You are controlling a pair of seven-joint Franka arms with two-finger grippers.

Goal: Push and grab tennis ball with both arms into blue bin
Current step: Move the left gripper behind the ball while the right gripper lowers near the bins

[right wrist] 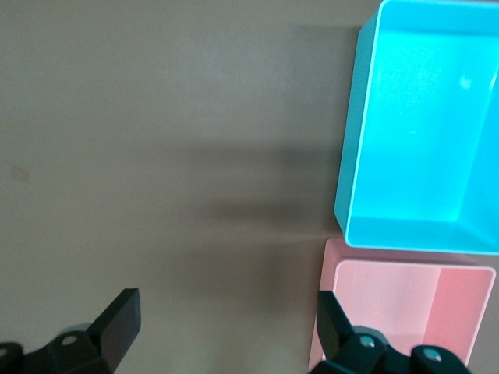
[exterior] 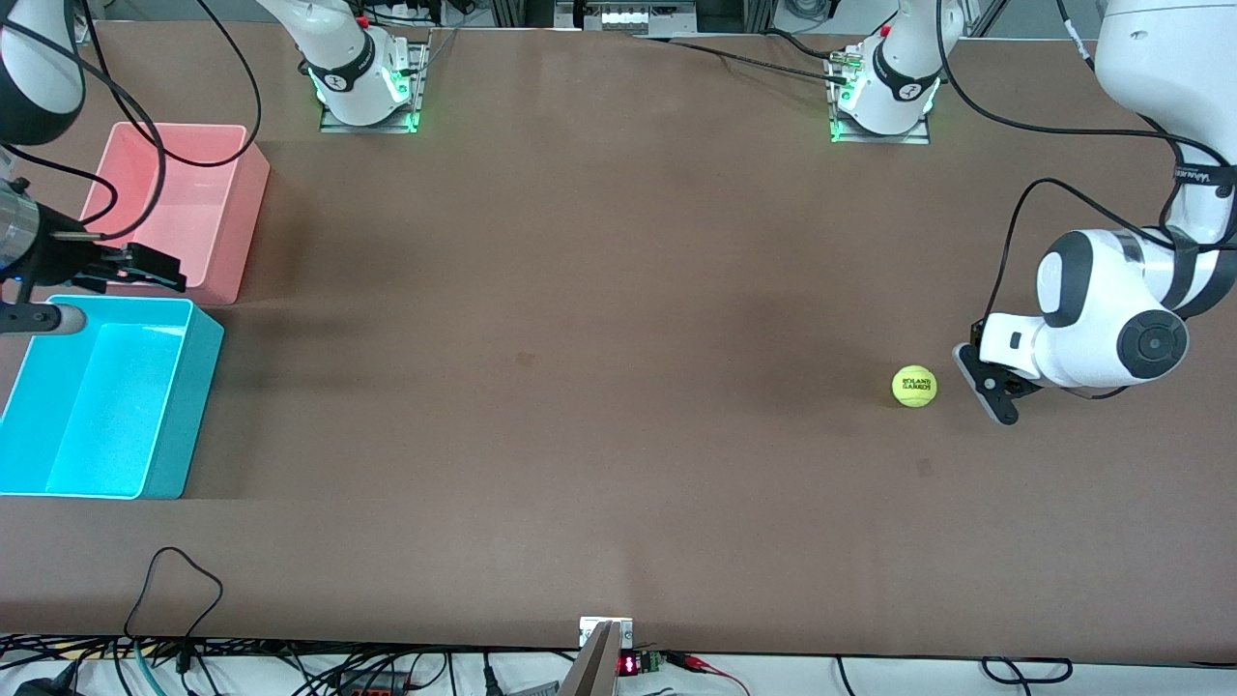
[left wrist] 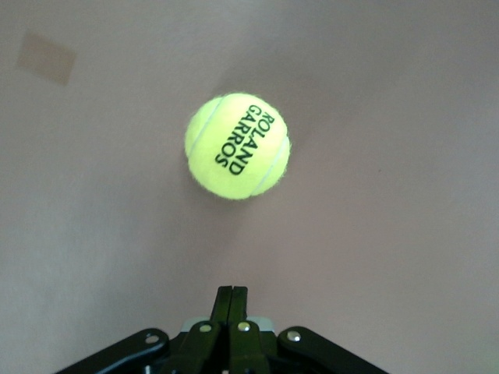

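Observation:
The tennis ball [exterior: 913, 386] lies on the brown table toward the left arm's end; it is yellow-green with black lettering. My left gripper [exterior: 988, 384] is low beside it, on the side toward the left arm's end, a short gap away. In the left wrist view its fingers [left wrist: 232, 292] are shut and empty, pointing at the ball [left wrist: 238, 146]. The blue bin [exterior: 184, 406] stands at the right arm's end. My right gripper [exterior: 153, 272] hangs open and empty over the pink bin's near corner, high above the blue bin's rim. The right wrist view shows its gripper [right wrist: 226, 308] and the blue bin [right wrist: 352, 156].
A pink bin [exterior: 246, 208] stands next to the blue bin, farther from the front camera; it also shows in the right wrist view [right wrist: 405, 308]. Cables and a small device [exterior: 606, 652] lie along the table's front edge. Wide bare table separates ball and bins.

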